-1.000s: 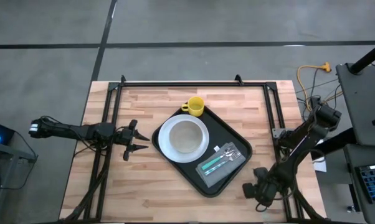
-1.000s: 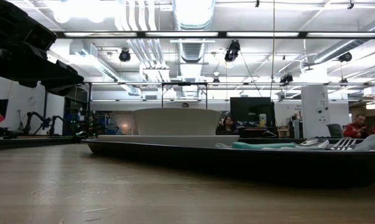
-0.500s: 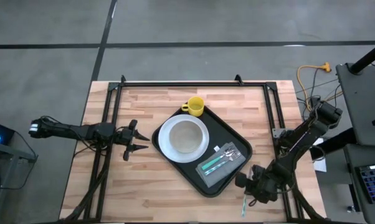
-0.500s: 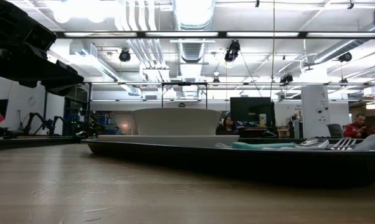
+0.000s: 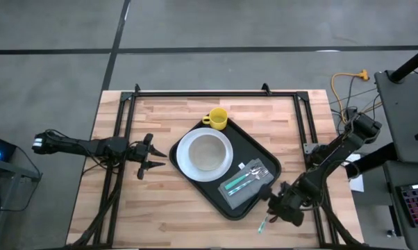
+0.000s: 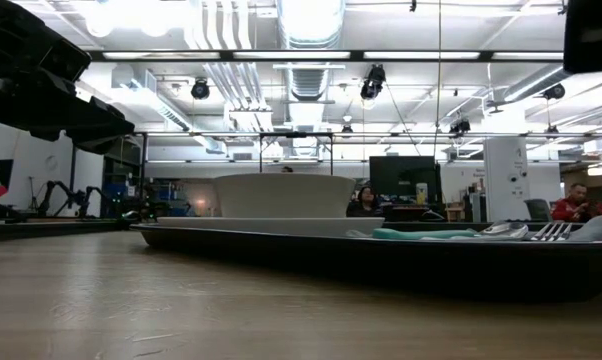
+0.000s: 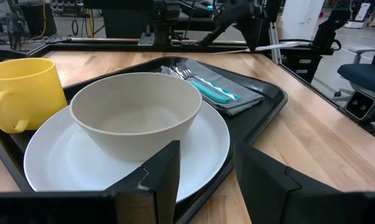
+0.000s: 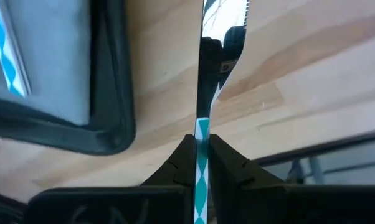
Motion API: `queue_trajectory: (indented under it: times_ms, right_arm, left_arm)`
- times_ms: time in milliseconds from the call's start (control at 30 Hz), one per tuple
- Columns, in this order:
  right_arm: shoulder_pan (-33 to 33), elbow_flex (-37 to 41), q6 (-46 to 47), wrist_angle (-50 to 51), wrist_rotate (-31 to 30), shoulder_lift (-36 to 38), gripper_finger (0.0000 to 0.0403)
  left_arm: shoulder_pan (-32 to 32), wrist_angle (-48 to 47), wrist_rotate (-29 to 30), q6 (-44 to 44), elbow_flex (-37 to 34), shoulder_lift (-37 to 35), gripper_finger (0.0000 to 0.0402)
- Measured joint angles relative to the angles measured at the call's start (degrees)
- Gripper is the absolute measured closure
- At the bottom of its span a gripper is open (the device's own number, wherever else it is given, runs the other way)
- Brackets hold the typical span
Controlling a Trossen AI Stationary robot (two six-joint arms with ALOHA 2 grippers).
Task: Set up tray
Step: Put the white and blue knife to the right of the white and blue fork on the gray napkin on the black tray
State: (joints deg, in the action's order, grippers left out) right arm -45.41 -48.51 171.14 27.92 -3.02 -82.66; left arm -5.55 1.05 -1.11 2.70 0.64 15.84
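The black tray [image 5: 264, 156] lies askew mid-table. On it stand a white plate [image 5: 185, 163] carrying a beige bowl [image 5: 206, 151], a yellow mug [image 5: 218, 119], and a grey napkin [image 5: 251, 191] with teal-handled cutlery [image 5: 238, 182]. My right gripper [image 5: 274, 208] is just off the tray's near right corner, shut on a knife [image 5: 263, 223] with a teal-and-white handle. My left gripper [image 5: 148, 156] is open and empty at the tray's left; in the left wrist view its fingers [image 7: 169, 177] face the bowl [image 7: 137, 115]. My right gripper pinches the knife's teal-and-white handle [image 8: 202, 127] between its two fingers, which lie along the knife. The serrated steel blade [image 8: 222, 43] sticks out past the fingertips, over the wood beside the tray's corner [image 8: 116, 118]. The knife is lifted clear of the table.
A black metal frame [image 5: 195, 92] runs along the table's far edge and down both sides. Bare wood lies near the tray's front [image 5: 167, 215]. In the low view my right arm [image 6: 593, 35] shows at the top right, and people sit in the room behind.
My right gripper, shut on the knife, has gone toward the table's left and a little toward the far edge, closing on the tray's near right corner. The knife has travelled with it. In the low view the arm has come into sight at the top right.
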Motion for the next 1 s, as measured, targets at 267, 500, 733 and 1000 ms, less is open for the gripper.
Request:
queue_trajectory:
  times_ms: [267,500,733,1000]
  right_arm:
    - [3.1,-0.2,8.6,0.5,0.7,0.0,0.039]
    - [6.7,-5.9,8.9,9.5,7.6,-3.1,0.039]
    - [10.5,-17.2,5.2,28.1,5.7,-7.9,0.039]
    - [16.9,-20.4,-4.0,30.1,7.8,-12.7,0.039]
  left_arm:
    - [0.0,0.0,0.0,0.0,0.0,0.0,0.0266]
    - [0.0,0.0,0.0,0.0,0.0,0.1,0.0266]
    - [0.0,0.0,0.0,0.0,0.0,0.4,0.0266]
    - [0.0,0.0,0.0,0.0,0.0,0.6,0.0266]
